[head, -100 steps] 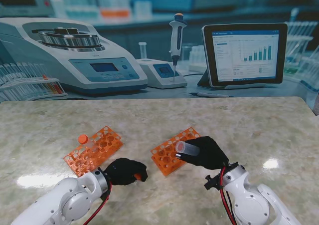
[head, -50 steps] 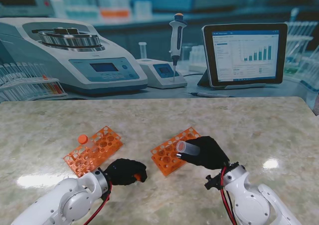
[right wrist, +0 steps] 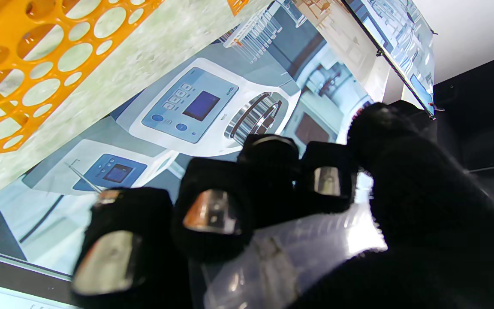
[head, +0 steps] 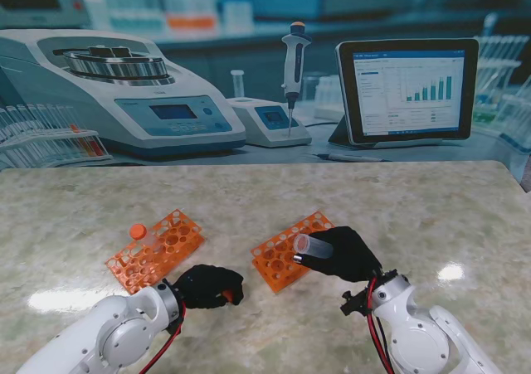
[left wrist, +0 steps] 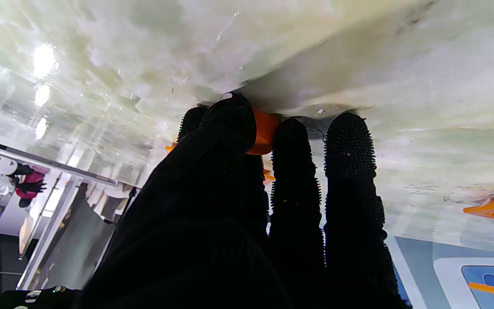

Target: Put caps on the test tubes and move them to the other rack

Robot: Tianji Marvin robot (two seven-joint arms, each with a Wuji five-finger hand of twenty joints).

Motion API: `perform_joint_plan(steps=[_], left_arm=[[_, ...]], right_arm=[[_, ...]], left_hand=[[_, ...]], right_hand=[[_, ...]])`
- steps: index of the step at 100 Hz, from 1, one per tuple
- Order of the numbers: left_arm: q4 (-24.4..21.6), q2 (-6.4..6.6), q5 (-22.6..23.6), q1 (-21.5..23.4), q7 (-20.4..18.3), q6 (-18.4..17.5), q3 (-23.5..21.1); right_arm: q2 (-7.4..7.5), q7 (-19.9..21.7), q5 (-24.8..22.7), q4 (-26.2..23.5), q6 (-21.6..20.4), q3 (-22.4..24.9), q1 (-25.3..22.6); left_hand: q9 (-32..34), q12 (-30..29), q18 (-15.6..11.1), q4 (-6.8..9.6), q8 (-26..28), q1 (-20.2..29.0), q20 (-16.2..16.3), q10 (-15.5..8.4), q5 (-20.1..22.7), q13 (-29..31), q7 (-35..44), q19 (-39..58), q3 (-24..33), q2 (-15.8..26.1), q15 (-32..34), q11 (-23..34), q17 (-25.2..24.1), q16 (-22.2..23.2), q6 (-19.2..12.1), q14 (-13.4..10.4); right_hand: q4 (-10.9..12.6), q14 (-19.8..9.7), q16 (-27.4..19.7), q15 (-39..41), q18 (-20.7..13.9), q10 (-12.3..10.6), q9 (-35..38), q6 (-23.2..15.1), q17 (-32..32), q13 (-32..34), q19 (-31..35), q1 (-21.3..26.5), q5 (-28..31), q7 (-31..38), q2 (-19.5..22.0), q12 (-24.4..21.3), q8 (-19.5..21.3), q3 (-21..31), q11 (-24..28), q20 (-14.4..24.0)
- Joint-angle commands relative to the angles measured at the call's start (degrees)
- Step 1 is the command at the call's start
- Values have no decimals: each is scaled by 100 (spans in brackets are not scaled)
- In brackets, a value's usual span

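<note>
table (head: 274, 187): pale marble top, pretty glossy, both racks sit on it
left rack (head: 156, 250): orange, left side, one capped tube (head: 138, 232) standing about midway along its far long side
right rack (head: 288, 250): orange, middle of the table, holes look empty afaict
right hand (head: 342, 255): black glove, wrapped around a clear tube (head: 312, 246), held up over the right rack's near edge, open mouth pointing left
left hand (head: 207, 285): fingers down on the table, near me and between the racks, pinching an orange cap (left wrist: 264, 132)
cap: mostly hidden under the fingertips (left wrist: 350, 141), right at the tabletop
</note>
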Motion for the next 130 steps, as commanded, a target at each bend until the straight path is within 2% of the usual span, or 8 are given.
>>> perform_joint_plan(steps=[1,19,40,42,48,64,96,130], left_arm=[[224,61,55,149,-179,6,85],[278,58,111,121,-83,-27,112],[370,46,111,78,59,-51,172],[378,45,109,74,68,-54,178],[387,46,115,66,75,-55,188],[430,41,203,43,218,-75,207],[512,38,248,-41,315,-118,256],[501,9,284,-11,549,-222,158]], right_arm=[[-19,32,27,11,-10,-29,-22],[-15,58,45,36,-27,-58,12],[-16,47,28,37,-39,-61,10],[-16,44,26,35,-39,-60,7],[-17,39,22,32,-40,-58,-1],[-15,44,30,33,-54,-55,-12],[-16,54,64,49,-73,-55,-7],[-17,68,104,50,-84,-45,-9]], left_hand=[[129,-339,65,128,-192,57,22,238,-3,-112,-160,-691,-4,9,-170,391,-1,-459,267,9],[167,-348,78,132,-161,97,-4,218,8,-69,-134,-742,52,-29,-174,436,8,-493,271,-2],[593,105,88,202,27,526,-127,178,194,392,148,-632,193,-137,-356,332,310,-231,217,33],[633,155,37,163,56,468,-340,163,203,403,182,-645,356,-186,-340,286,366,-239,206,33],[731,243,36,121,83,393,-603,149,257,446,247,-604,564,-269,-321,242,446,-242,196,45],[844,156,135,49,56,362,-1000,150,441,572,272,-560,937,-520,-346,252,614,-263,227,91],[767,-138,106,-85,-74,413,-1169,356,566,668,121,-531,1081,-594,-557,238,854,-239,400,220],[521,-547,224,-296,-202,551,-1185,498,667,610,-123,-681,1340,-566,-881,263,682,-88,620,273]], right_hand=[[158,-129,205,555,-161,116,178,-407,158,27,832,212,269,355,197,11,406,42,134,20],[151,-104,197,537,-148,139,168,-410,153,25,814,212,268,351,204,6,411,25,124,15],[143,-94,193,530,-141,139,172,-435,153,25,809,206,255,335,213,-3,415,1,110,15],[143,-93,192,529,-141,140,172,-435,153,25,808,208,256,335,209,-4,416,0,109,15],[142,-87,190,526,-140,137,171,-435,153,24,808,208,256,333,218,-5,417,-5,106,15],[137,-70,185,516,-134,146,179,-455,150,25,797,212,249,321,222,-16,420,-27,90,13],[125,-38,176,498,-119,163,179,-460,146,23,777,212,250,312,236,-24,425,-65,76,9],[113,-36,175,497,-113,187,172,-471,145,23,771,212,240,300,249,-34,426,-104,56,11]])
